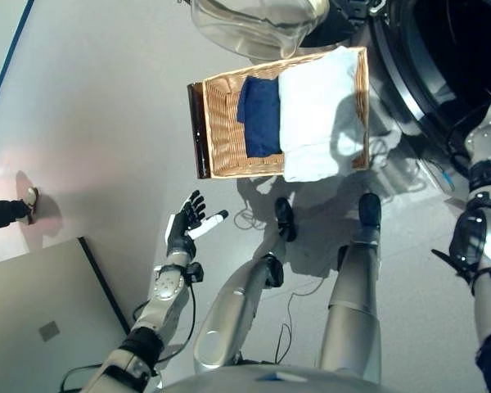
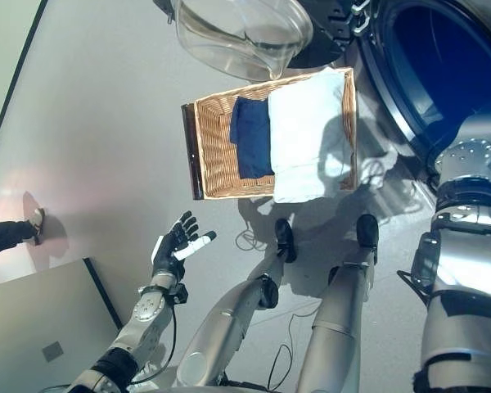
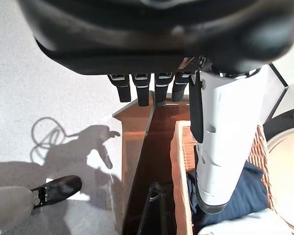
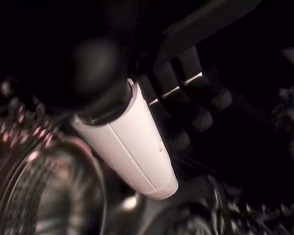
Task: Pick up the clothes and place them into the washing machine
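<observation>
A wicker basket (image 1: 221, 123) sits on a brown stand just beside the washing machine (image 2: 442, 74), whose glass door (image 2: 237, 33) stands swung open above it. Inside lie a folded navy garment (image 1: 260, 115) and a white towel (image 1: 319, 110), touching side by side. The left hand (image 1: 182, 228) hovers well short of the basket, fingers straight, empty. The right hand (image 4: 152, 137) is inside the dark drum (perforated metal shows past it), fingers relaxed, holding nothing.
</observation>
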